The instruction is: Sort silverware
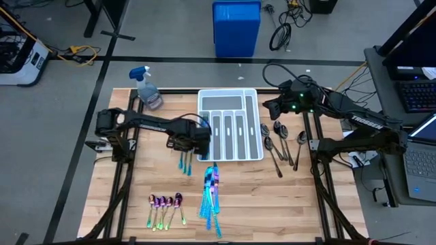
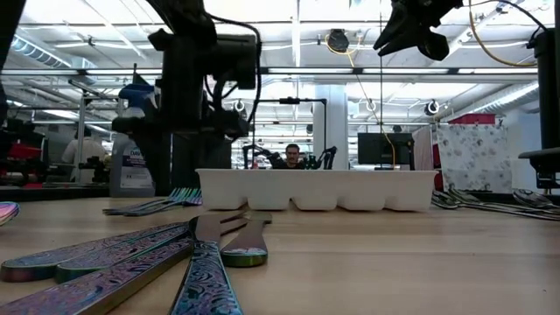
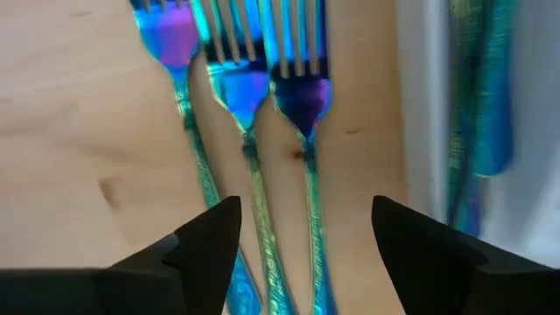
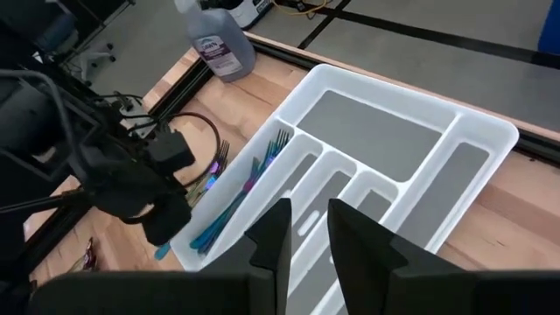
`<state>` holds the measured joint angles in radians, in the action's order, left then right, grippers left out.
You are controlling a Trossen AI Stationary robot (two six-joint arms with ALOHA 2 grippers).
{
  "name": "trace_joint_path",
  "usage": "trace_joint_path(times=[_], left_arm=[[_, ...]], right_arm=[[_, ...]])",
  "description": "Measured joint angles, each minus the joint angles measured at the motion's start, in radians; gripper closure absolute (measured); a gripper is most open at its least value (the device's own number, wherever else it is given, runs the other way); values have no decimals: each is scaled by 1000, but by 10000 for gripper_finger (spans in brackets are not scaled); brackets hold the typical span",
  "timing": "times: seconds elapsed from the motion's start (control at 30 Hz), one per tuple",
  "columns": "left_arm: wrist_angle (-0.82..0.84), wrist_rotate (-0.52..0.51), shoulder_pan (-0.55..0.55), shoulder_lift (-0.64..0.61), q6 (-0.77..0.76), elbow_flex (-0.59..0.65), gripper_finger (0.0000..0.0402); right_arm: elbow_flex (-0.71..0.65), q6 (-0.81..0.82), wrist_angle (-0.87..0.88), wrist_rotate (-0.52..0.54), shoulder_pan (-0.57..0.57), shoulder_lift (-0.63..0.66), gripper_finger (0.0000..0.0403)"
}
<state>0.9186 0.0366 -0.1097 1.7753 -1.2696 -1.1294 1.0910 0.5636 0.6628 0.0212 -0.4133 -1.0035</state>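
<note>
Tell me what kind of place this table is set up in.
Most likely a robotics lab or workshop, not a kitchen. The wooden table stands on a grey floor with loose cables; a laptop sits beside it, and the low view shows an open hall with monitors behind.

The white tray (image 4: 385, 131) sits on the wooden worktop (image 4: 525, 219), blue-teal forks (image 4: 241, 197) in its outermost slot, left hand (image 4: 153, 197) beside it, a spray bottle (image 4: 214, 39) beyond.
</note>
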Motion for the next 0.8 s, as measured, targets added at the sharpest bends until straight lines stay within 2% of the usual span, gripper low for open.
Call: trace_joint_path(times=[0.2, 0.5, 0.63, 0.8], left_arm=[[-2, 8, 1, 43, 27, -3, 165], [-17, 58, -31, 62, 98, -5, 228], [-2, 76, -35, 36, 98, -12, 243], [46, 49, -34, -5, 69, -38, 245]], right_arm=[[0, 3, 0, 0, 0, 0, 342], [0, 16, 0, 1, 0, 0, 342], [0, 19, 0, 2, 0, 0, 342], [0, 19, 2, 2, 0, 0, 342]])
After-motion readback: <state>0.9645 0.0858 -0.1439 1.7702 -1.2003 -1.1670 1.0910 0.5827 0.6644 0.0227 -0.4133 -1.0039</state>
